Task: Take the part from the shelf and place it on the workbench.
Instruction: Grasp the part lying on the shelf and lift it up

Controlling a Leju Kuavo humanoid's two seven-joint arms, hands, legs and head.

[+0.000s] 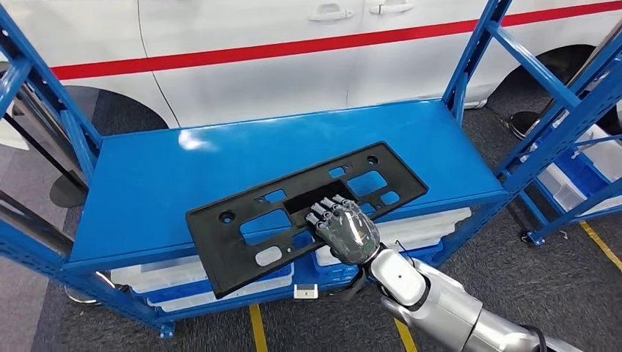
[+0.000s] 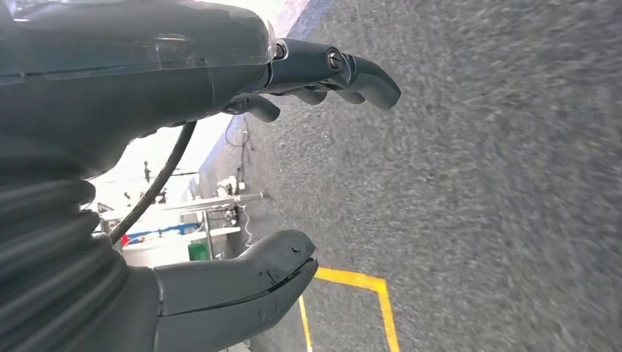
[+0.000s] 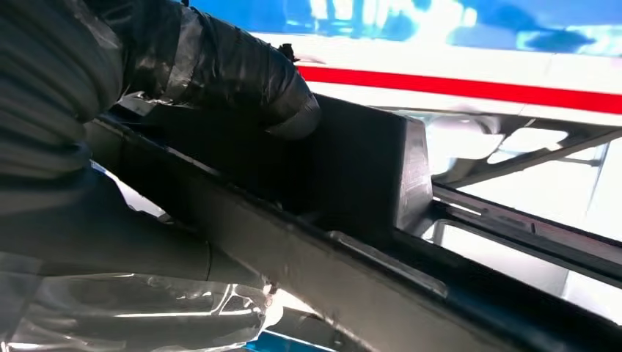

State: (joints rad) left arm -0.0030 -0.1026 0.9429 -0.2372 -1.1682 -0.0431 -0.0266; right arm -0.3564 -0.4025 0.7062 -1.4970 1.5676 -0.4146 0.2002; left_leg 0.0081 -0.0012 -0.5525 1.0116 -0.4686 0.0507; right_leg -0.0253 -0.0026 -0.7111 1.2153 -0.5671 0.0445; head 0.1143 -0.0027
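The part [image 1: 308,213], a long flat black plastic plate with rectangular cutouts and small round holes, lies at a slant across the middle of the head view, its lower left corner jutting past the front edge of the blue shelf [image 1: 147,183] and its upper right end over the shelf top. The right hand [image 1: 343,227] comes in from the lower right of the frame and grasps the part at its near long edge, just right of centre, silver-grey fingers curled over the top face. In the right wrist view the right hand [image 3: 220,73] closes its fingers around a raised black rib of the part [image 3: 352,176].

The left hand [image 2: 242,183] hangs over grey carpet [image 2: 499,183], released, thumb and fingers apart with nothing between them; a yellow floor line [image 2: 367,286] runs at the bottom of that frame.

Behind the shelf, across the top of the head view, stands a white car [image 1: 293,59] with a red stripe. White bins [image 1: 411,235] sit on the lower level beneath the shelf top.
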